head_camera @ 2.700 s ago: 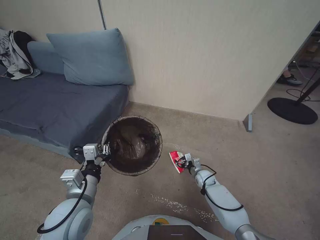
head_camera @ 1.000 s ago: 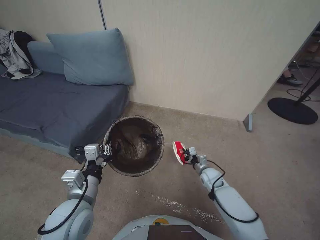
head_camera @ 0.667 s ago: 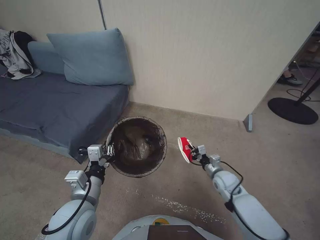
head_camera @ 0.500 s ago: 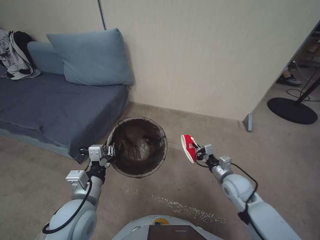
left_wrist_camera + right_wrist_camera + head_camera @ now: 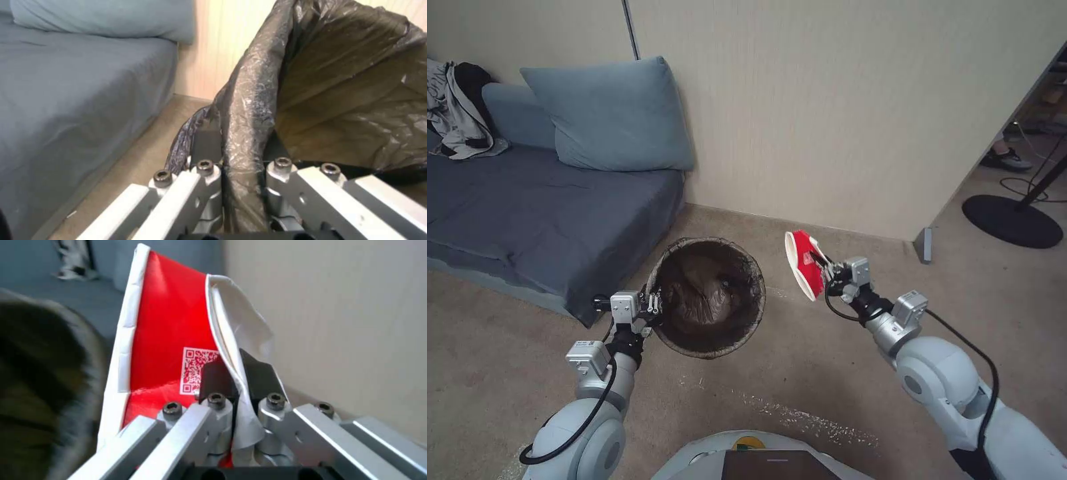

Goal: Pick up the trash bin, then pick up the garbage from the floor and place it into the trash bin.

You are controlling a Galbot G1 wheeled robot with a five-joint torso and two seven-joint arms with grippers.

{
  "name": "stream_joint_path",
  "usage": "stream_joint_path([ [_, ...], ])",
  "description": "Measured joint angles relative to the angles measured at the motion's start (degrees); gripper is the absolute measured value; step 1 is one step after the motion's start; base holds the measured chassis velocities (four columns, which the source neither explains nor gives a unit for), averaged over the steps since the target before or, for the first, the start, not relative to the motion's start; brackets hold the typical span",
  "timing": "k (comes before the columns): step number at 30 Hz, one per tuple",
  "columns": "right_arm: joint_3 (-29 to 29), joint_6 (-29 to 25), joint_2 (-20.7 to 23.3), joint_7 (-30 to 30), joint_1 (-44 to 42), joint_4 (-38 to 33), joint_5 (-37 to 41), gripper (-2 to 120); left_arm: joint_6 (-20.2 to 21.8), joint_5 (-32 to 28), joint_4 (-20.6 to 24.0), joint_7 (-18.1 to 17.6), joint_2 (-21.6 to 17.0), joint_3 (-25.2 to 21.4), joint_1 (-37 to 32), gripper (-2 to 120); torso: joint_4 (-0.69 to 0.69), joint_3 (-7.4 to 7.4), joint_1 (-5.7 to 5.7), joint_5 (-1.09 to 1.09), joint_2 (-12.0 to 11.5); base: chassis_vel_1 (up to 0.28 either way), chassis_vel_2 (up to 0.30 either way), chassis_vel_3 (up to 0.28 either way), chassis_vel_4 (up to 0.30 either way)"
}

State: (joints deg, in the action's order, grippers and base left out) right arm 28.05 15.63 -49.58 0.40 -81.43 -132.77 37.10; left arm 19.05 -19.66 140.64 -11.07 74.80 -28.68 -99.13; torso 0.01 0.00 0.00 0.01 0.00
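The trash bin (image 5: 710, 298), a round bucket lined with a dark bag, hangs above the carpet with my left gripper (image 5: 652, 307) shut on its near-left rim. In the left wrist view the bin's bag-covered rim (image 5: 249, 110) is pinched between the left gripper (image 5: 242, 166) fingers. My right gripper (image 5: 830, 272) is shut on a piece of garbage, a red and white packet (image 5: 804, 263), held in the air just right of the bin. The right wrist view shows the packet (image 5: 169, 336) with a QR code, its white edge clamped in the right gripper (image 5: 236, 373).
A blue-grey sofa (image 5: 527, 207) with a cushion (image 5: 610, 117) stands left of the bin. The cream wall (image 5: 840, 113) runs behind. A black round stand base (image 5: 1012, 221) and cables lie at the far right. White marks (image 5: 800, 420) streak the floor near my base.
My right gripper has lifted the red packet off the floor and carried it up, level with the bin's rim. The left arm has shifted the bin slightly right.
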Motion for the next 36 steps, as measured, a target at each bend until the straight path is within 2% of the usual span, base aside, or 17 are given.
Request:
stream_joint_path([
  [4,-1.3,2.7,2.3,-1.0,2.4,-3.9,3.4,0,0.2,0.0,-0.2,0.1,-0.2,0.4,0.1,7,-0.01,0.00,0.00,0.00,0.0,0.000,0.000,0.000,0.000],
  [10,-3.4,4.2,3.0,-3.2,4.4,-5.5,4.9,0,0.3,0.1,-0.3,0.1,-0.3,0.7,0.1,7,-0.01,0.00,0.00,-0.01,0.0,0.000,0.000,0.000,0.000],
  [13,-6.7,5.2,2.8,-5.6,6.8,-5.8,5.0,0,0.5,0.1,-0.3,0.1,-0.6,1.1,0.1,7,-0.02,0.00,0.00,-0.01,0.0,0.000,0.000,0.000,0.000],
  [18,-15.1,5.8,1.0,-9.0,12.6,-3.6,2.3,0,0.8,0.1,0.0,0.2,-0.9,1.3,0.1,7,-0.01,0.00,0.00,-0.01,0.0,0.000,0.000,0.000,0.000],
  [19,-15.1,5.8,1.0,-9.0,12.6,-3.6,2.3,0,0.8,0.1,0.0,0.2,-0.9,1.3,0.1,7,-0.01,0.00,0.00,-0.01,0.0,0.000,0.000,0.000,0.000],
  [22,-20.7,5.9,-0.6,-9.3,16.3,-1.5,0.3,0,0.9,0.1,0.3,0.2,-1.0,1.3,0.0,7,-0.01,0.00,0.00,-0.02,0.0,0.000,0.000,0.000,0.000],
  [26,-25.2,6.0,-2.2,-9.2,19.4,1.0,-1.0,0,1.0,0.0,0.3,0.3,-1.1,1.2,0.0,7,0.00,0.00,0.00,-0.02,0.0,0.000,0.000,0.000,0.000],
  [36,-30.1,6.1,-4.2,-8.7,21.9,5.0,-3.2,0,1.0,-0.3,0.3,0.3,-1.3,1.1,0.1,7,-0.01,0.00,0.00,-0.01,0.0,0.000,0.000,0.000,0.000],
])
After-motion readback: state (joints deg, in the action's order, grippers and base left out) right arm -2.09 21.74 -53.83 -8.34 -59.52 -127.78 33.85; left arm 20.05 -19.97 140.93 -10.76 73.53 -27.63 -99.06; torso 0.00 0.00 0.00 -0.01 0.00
